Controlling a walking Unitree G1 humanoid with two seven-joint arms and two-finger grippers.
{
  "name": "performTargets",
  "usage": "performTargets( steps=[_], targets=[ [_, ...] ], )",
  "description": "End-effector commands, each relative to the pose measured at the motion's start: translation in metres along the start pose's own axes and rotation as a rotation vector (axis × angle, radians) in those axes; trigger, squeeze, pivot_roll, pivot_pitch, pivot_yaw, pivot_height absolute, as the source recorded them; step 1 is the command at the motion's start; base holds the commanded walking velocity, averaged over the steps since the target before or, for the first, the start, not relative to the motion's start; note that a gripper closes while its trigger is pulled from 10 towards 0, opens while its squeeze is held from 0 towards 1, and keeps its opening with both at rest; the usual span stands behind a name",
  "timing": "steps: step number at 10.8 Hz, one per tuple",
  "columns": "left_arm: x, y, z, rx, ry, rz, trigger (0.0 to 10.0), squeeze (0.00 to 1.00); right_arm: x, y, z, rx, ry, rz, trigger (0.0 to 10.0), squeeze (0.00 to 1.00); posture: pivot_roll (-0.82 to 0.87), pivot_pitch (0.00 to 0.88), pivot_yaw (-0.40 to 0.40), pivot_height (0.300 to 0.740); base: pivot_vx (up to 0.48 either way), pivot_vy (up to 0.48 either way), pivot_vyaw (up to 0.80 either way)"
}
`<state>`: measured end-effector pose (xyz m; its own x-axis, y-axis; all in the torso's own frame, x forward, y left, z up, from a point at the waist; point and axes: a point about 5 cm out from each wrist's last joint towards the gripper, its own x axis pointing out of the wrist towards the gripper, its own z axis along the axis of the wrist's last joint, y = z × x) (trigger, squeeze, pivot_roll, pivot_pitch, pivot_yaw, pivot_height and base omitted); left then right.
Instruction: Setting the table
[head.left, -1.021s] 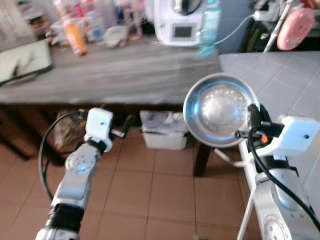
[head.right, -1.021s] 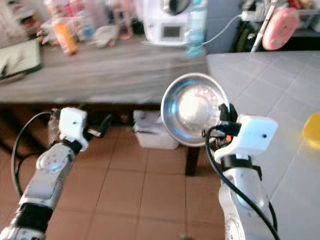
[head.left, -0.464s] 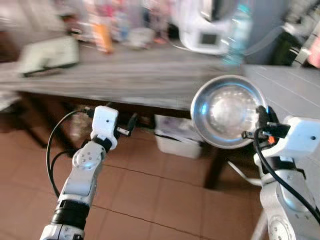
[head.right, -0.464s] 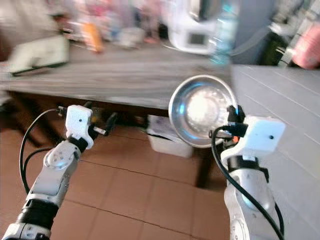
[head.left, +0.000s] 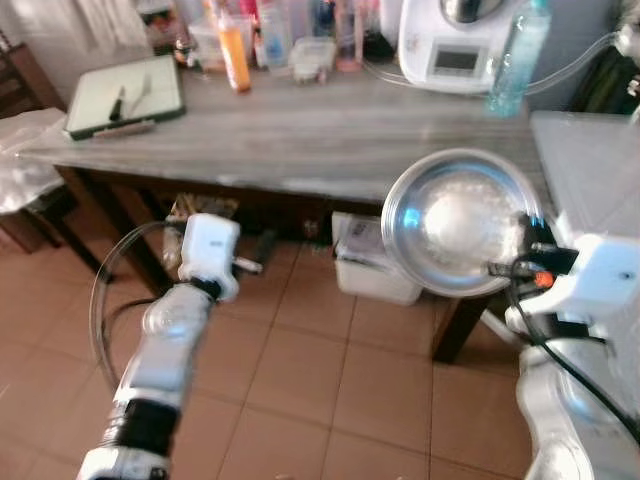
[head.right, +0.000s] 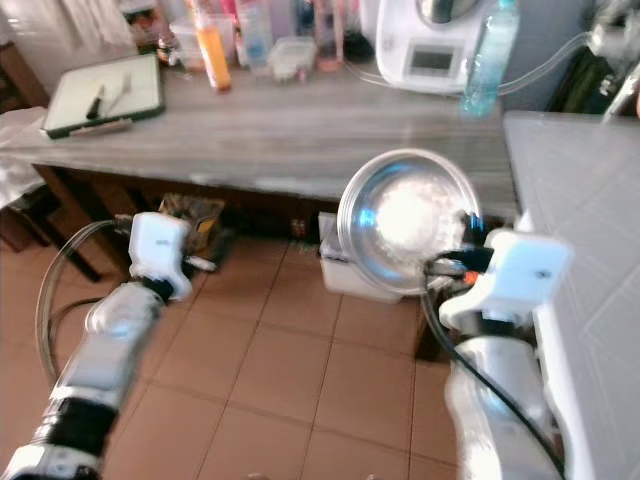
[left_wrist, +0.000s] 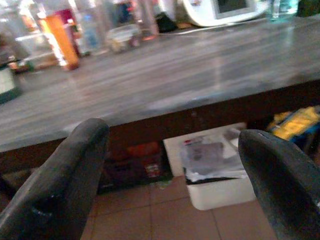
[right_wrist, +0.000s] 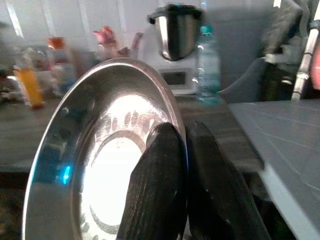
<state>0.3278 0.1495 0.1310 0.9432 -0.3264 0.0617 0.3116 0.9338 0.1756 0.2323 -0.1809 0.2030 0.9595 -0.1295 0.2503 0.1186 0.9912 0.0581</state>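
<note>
The right hand (right_wrist: 182, 165) is closed on the rim of the round shiny steel plate (head.left: 455, 220), one finger on each face. The plate is held on edge, concave face toward the camera, right of centre in the head views. The long grey wooden table (head.left: 300, 130) spans the upper half of the frame, directly beyond the plate. The plate must be tipped flat before it goes onto the table. The left hand (left_wrist: 175, 175) is wide open and empty, a little above table height, left of centre.
</note>
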Motion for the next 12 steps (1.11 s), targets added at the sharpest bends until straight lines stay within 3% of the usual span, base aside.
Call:
performTargets(
  steps=[1,3,9,12],
  targets=[
    [-0.002,0.009,0.002,0.023,0.002,0.012,10.0,0.00,0.000,0.004,0.005,0.009,-0.028,0.008,10.0,0.00,-0.03,0.103,0.082,0.740,0.000,0.439,0.00],
    [0.000,0.006,0.002,0.023,0.002,0.005,10.0,0.00,0.000,0.002,0.006,0.000,-0.031,-0.001,10.0,0.00,-0.03,0.102,0.082,0.740,0.000,0.448,0.00],
    [0.004,-0.007,0.012,-0.024,-0.053,-0.072,10.0,0.00,-0.001,-0.003,0.007,-0.042,-0.037,-0.029,10.0,0.00,-0.04,0.104,0.083,0.740,0.000,0.000,0.00],
    [0.004,-0.010,0.012,-0.029,-0.056,-0.094,10.0,0.00,-0.002,-0.004,0.007,-0.051,-0.038,-0.035,10.0,0.00,-0.04,0.104,0.083,0.740,0.301,0.000,0.00]
  ],
)
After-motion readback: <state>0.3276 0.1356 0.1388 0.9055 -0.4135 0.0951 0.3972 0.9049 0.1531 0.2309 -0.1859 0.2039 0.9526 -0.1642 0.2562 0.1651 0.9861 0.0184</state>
